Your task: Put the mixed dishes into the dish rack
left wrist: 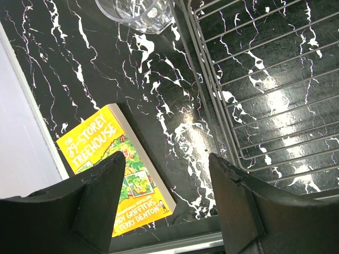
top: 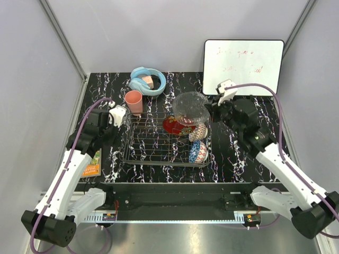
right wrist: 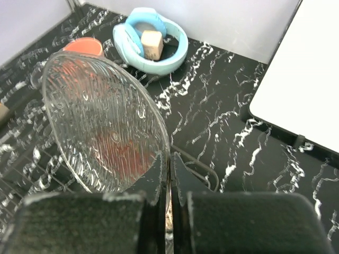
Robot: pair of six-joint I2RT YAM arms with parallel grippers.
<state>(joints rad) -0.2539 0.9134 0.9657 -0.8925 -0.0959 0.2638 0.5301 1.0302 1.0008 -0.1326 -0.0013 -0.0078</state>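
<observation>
The chrome wire dish rack [top: 153,151] stands mid-table. In its right part lie the red lacquer dish [top: 172,126], the beige patterned bowl [top: 197,133] and the blue patterned bowl [top: 198,153]. My right gripper [top: 208,111] is shut on the rim of the clear glass bowl [top: 190,107], held tilted above the rack's far right corner; it fills much of the left half of the right wrist view [right wrist: 100,121]. The salmon-pink cup [top: 134,101] stands behind the rack. The glass tumbler [left wrist: 135,10] stands left of the rack. My left gripper [left wrist: 167,203] is open and empty, over the table beside the rack's left edge [left wrist: 212,106].
Light blue headphones [top: 147,81] with a small block inside lie at the back. A whiteboard [top: 242,66] leans at the back right. An orange-yellow book [left wrist: 114,169] lies at the table's left front edge, under my left gripper.
</observation>
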